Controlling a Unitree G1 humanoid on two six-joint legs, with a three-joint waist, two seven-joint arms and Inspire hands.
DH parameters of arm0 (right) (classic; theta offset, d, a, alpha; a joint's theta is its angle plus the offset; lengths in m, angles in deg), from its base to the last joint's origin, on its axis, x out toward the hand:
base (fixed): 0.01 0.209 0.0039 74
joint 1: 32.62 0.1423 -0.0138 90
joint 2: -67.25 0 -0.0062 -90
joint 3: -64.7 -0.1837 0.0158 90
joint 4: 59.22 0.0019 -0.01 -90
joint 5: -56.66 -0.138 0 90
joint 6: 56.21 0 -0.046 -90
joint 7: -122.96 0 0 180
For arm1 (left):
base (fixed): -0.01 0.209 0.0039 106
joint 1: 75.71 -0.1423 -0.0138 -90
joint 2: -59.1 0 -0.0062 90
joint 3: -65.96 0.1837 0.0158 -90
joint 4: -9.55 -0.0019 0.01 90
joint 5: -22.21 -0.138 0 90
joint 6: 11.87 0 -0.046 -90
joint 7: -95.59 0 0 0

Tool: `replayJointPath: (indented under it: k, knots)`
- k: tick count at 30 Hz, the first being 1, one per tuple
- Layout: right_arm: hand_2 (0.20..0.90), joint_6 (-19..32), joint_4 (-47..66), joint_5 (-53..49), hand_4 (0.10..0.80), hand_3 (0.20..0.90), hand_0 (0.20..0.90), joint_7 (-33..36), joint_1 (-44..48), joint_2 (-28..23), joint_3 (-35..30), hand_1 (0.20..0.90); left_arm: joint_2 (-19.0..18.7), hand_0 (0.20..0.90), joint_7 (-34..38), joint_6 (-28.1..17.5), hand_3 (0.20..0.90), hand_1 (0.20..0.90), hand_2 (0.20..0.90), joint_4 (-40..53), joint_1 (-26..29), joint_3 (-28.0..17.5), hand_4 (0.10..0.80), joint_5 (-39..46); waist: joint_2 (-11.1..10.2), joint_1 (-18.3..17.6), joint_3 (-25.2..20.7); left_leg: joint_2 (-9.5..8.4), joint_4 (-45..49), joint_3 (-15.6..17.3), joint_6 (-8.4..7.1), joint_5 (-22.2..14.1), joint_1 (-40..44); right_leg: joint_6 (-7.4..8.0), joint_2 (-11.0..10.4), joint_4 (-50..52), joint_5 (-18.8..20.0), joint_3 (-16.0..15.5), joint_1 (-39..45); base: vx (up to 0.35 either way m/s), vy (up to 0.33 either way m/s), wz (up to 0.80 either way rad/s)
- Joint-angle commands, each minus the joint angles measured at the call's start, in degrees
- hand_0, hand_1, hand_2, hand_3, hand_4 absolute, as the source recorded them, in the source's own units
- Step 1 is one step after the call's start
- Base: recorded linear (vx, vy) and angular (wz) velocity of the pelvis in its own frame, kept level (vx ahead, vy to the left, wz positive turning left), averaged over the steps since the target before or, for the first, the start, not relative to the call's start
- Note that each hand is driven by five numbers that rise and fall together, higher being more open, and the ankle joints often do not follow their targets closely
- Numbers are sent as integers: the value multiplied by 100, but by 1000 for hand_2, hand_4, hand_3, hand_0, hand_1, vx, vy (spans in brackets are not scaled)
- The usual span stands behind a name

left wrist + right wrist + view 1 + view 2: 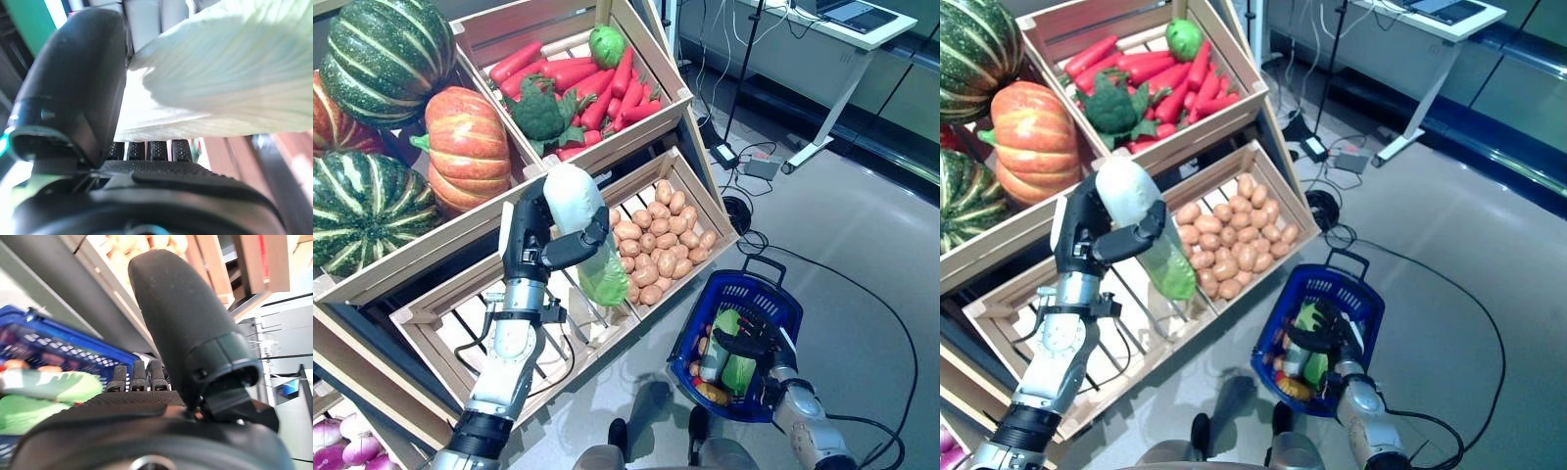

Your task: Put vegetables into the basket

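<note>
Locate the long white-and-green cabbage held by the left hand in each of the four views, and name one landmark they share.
Left eye view: long white-and-green cabbage left of centre, gripped by the left hand.
Right eye view: upper left of centre, above the wooden potato crate.
Left wrist view: pale ribbed leaves filling the upper right.
Right wrist view: not in it.
Shared landmark: the blue plastic basket in both eye views and the right wrist view.

Potato crate sits at centre; carrot crate at twelve o'clock behind it, pumpkins at ten, basket on the floor at five.
</note>
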Motion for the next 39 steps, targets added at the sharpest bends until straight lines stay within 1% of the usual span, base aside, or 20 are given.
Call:
replayJointPath:
  k: [1,4,7,11,13,17,21,23,24,28,29,33,39]
  knots:
    - [900,495,797,-285,800,900,900,6,277,88,82,900,95,300,-545,-67,300,300,300,534,346,152,400,905,-128,26,-528,-157,240,-87,-84,-533,-34,306,-328,226,-465,-22,473,0,0,0]
    - [900,528,961,-352,800,900,900,-99,280,78,111,900,156,300,-617,160,300,300,300,552,360,217,400,1084,-133,20,-553,-164,217,-80,-71,-547,1,322,-336,196,-464,-9,505,0,0,0]
    - [900,566,1334,-477,800,900,900,-277,306,2,133,900,154,300,-899,531,300,300,300,579,337,268,400,1401,-137,13,-593,-160,181,-47,-48,-557,45,338,-341,158,-455,35,533,0,0,0]
    - [900,602,1549,-564,800,900,900,-384,327,-49,164,900,131,300,-1009,750,300,300,300,635,324,285,400,1558,-137,10,-609,-156,160,-26,-40,-556,63,343,-340,145,-454,54,536,0,0,0]
    - [900,640,1804,-835,800,900,900,-465,344,-65,167,900,107,300,-1031,960,300,300,300,670,308,316,400,1577,-140,4,-634,-150,134,-5,-31,-553,82,343,-334,137,-455,76,541,0,0,0]
    - [900,752,2133,-1137,800,900,900,-618,415,-126,129,900,70,300,-1127,1119,300,300,300,690,296,375,400,1544,-138,6,-670,-146,113,2,-21,-548,91,343,-338,122,-451,79,541,0,0,0]
    - [900,741,2437,-1457,800,900,900,-723,505,-173,163,900,36,300,-1148,1261,300,300,300,681,323,426,400,1477,-134,24,-687,-145,108,12,-17,-554,86,345,-341,104,-458,79,543,0,0,0]
    - [900,614,2552,-1509,800,900,900,-694,558,-217,205,900,23,300,-1183,1326,300,300,300,646,348,463,400,1512,-137,32,-696,-142,106,18,-14,-559,87,345,-342,106,-461,80,537,0,0,0]
    - [900,534,2568,-1373,800,900,900,-613,579,-246,234,900,18,300,-1184,1360,300,300,300,634,357,480,400,1518,-139,32,-703,-138,103,21,-14,-558,87,345,-343,109,-464,82,534,0,0,0]
    - [900,361,2753,-1388,800,900,900,-700,656,-370,346,900,-9,300,-1185,1430,300,300,300,660,380,562,400,1504,-147,37,-730,-137,83,18,-5,-552,92,338,-331,105,-474,93,538,0,0,0]
    - [900,293,2846,-1415,800,900,900,-767,702,-450,398,900,-27,300,-1221,1409,300,300,300,640,394,601,400,1545,-156,42,-742,-135,77,14,-8,-550,88,343,-332,95,-471,101,534,0,0,0]
    - [900,26,2989,-1610,800,900,900,-1065,789,-512,516,900,-37,300,-1286,1408,300,300,300,636,426,646,400,1549,-167,54,-779,-127,59,20,-23,-545,78,349,-335,74,-468,94,534,-2,0,-1]
    - [900,-395,3105,-1588,800,900,900,-1589,866,-699,702,900,-93,300,-1396,1432,300,300,300,690,445,670,400,1593,-191,85,-828,-119,44,12,-44,-526,51,354,-344,49,-467,67,524,0,0,0]
